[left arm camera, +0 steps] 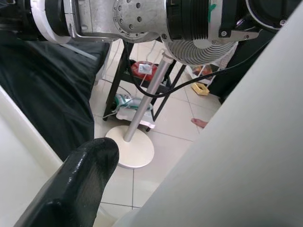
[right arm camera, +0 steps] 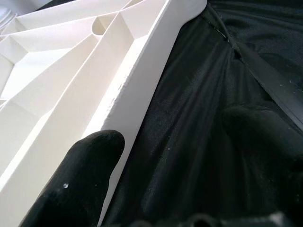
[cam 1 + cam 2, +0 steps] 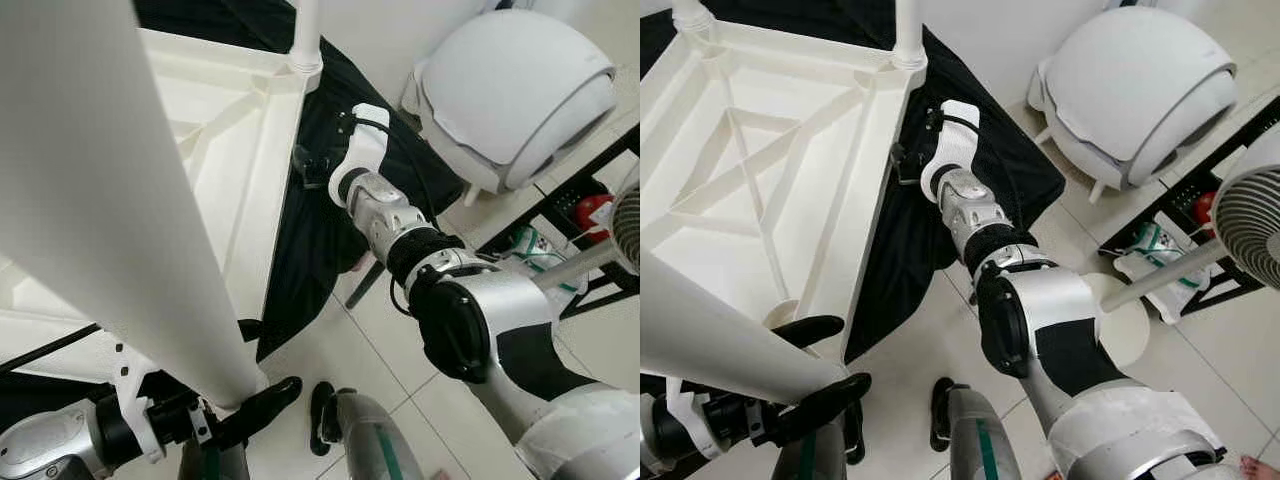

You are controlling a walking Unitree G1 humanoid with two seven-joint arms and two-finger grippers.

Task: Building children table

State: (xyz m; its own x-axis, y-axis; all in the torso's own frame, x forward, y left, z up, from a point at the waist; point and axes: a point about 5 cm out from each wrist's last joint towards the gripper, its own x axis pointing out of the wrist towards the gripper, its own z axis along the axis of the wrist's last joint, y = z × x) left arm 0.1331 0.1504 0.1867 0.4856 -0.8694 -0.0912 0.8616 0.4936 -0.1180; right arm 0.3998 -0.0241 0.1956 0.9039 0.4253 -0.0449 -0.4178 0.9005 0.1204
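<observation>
While clamped in the left gripper point(image 3: 820, 365), fingers point(image 3: 808, 330) closed around its lower end, leg point(image 3: 710, 335) slants up toward the camera, close above the near corner socket point(image 3: 783, 313) of the upturned tabletop point(image 3: 760, 170). Likely mid-fitting: needs swinging upright and pressing into that socket. Farther off, right gripper point(image 2: 173, 142), fingers wide, beside the tabletop's rim over black cloth point(image 3: 990, 170). Beyond, two legs point(image 3: 907, 30) already standing.

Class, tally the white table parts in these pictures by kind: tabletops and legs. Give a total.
White ribbed plastic tabletop, upside down: 1
White round plastic table legs, one held in the left hand: 3
Total: 4
</observation>
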